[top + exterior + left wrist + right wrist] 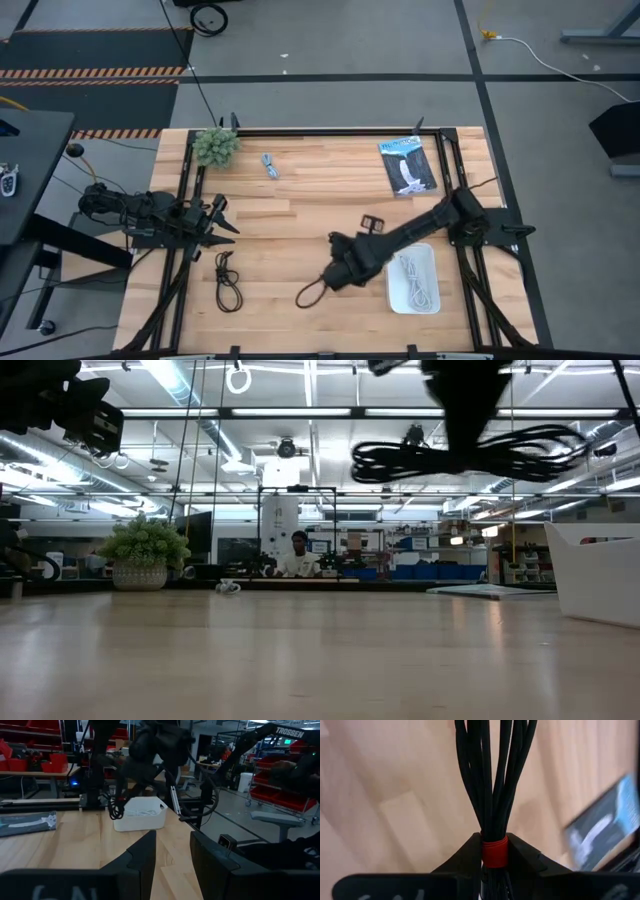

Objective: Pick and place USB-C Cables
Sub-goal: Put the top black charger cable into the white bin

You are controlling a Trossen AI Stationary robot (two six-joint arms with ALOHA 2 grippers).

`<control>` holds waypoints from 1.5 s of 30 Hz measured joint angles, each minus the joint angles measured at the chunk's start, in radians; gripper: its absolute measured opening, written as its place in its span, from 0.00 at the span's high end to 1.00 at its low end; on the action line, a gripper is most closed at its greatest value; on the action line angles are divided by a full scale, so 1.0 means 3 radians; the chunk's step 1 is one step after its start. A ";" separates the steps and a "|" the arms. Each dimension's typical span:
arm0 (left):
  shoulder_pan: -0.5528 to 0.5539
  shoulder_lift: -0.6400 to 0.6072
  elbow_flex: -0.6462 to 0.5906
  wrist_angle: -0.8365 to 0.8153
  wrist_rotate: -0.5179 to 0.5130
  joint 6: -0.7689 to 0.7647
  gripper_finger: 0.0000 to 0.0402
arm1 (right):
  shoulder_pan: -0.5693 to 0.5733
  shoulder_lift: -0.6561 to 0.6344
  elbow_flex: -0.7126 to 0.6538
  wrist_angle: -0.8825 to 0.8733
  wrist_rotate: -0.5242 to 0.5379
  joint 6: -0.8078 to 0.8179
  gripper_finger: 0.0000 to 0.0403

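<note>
My right gripper (334, 275) is out over the middle of the table, shut on a black coiled USB-C cable (312, 292), which hangs high in the low view (470, 455). A second black cable (228, 281) lies flat on the wood nearer the left arm. The light blue cable (270, 165) rests on the table toward the far edge. The white cable (414, 281) lies inside a white tray (392, 300). My left gripper (222, 218) waits open at the table's left side, touching nothing, and shows in its own wrist view (172, 855). My right gripper (495, 845) pinches the black cable at its red tie band (495, 854), where the strands are bundled, between the two fingers (465, 855). The fingers point down across the bundle. The coil is lifted clear of the table and sticks out roughly level (520, 450).
A flat black-and-blue retail packet (407, 165) lies near the far right, and a fuzzy green plant ball (215, 146) stands at the far left corner. The white tray sits just right of the right gripper. Bare wood (300, 215) lies between the arms. A person sits far behind the table (297, 555).
</note>
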 joint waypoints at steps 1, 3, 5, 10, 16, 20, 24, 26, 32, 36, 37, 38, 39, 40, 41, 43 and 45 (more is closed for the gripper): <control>-0.0001 0.0000 0.0000 0.0000 -0.0001 0.0000 0.68 | 0.0050 -0.0018 -0.0058 0.0006 -0.0040 0.0156 0.80; 0.0000 0.0000 0.0000 0.0000 0.0000 0.0001 0.68 | 0.0158 -0.0065 -0.0174 -0.0004 -0.0110 0.0443 0.80; 0.0000 0.0000 0.0000 -0.0001 0.0000 0.0001 0.68 | 0.0259 -0.0119 -0.0250 0.0009 -0.0178 0.0762 0.80; 0.0000 0.0000 0.0000 0.0000 0.0000 0.0000 0.68 | 0.0486 -0.0326 -0.0449 0.0008 -0.0328 0.1651 0.80; -0.0001 0.0000 0.0000 0.0000 -0.0001 -0.0001 0.68 | 0.0685 -0.0521 -0.0768 0.0002 -0.0601 0.2651 0.80; 0.0000 0.0000 0.0000 -0.0001 -0.0001 0.0000 0.68 | 0.0789 -0.0592 -0.1085 0.0006 -0.0858 0.3105 0.80; 0.0000 0.0000 0.0000 0.0000 0.0000 -0.0001 0.68 | 0.0866 -0.0664 -0.1364 0.0030 -0.1068 0.3363 0.80; 0.0000 0.0000 0.0000 0.0000 -0.0001 0.0000 0.68 | 0.0886 -0.0720 -0.1474 0.0111 -0.1134 0.3437 0.80; 0.0000 0.0000 0.0000 0.0000 0.0000 -0.0001 0.68 | 0.0891 -0.0816 -0.1588 0.0384 -0.1292 0.3477 0.80; -0.0001 0.0000 0.0000 0.0000 0.0000 0.0000 0.68 | 0.0888 -0.0816 -0.1587 0.0389 -0.1245 0.3389 0.80; 0.0000 0.0000 0.0000 0.0000 0.0000 0.0000 0.68 | 0.0888 -0.0816 -0.1587 0.0389 -0.1219 0.3380 0.80; -0.0001 0.0000 0.0000 0.0000 -0.0001 0.0000 0.68 | 0.0888 -0.0816 -0.1587 0.0390 -0.1182 0.3384 0.80; 0.0000 0.0000 0.0000 0.0000 0.0000 0.0001 0.68 | 0.0891 -0.0816 -0.1588 0.0389 -0.1138 0.3400 0.80; -0.0001 0.0000 0.0000 0.0000 0.0000 -0.0001 0.68 | 0.0897 -0.0816 -0.1599 0.0401 -0.1094 0.3418 0.80; -0.0001 0.0000 0.0000 0.0000 -0.0001 0.0000 0.68 | 0.0899 -0.0816 -0.1621 0.0418 -0.1079 0.3432 0.80; -0.0001 0.0000 0.0000 0.0000 0.0000 0.0000 0.68 | 0.0901 -0.0816 -0.1687 0.0513 -0.1098 0.3443 0.80; -0.0001 0.0000 0.0000 0.0000 0.0000 0.0000 0.68 | 0.0902 -0.0816 -0.1779 0.0704 -0.1153 0.3446 0.80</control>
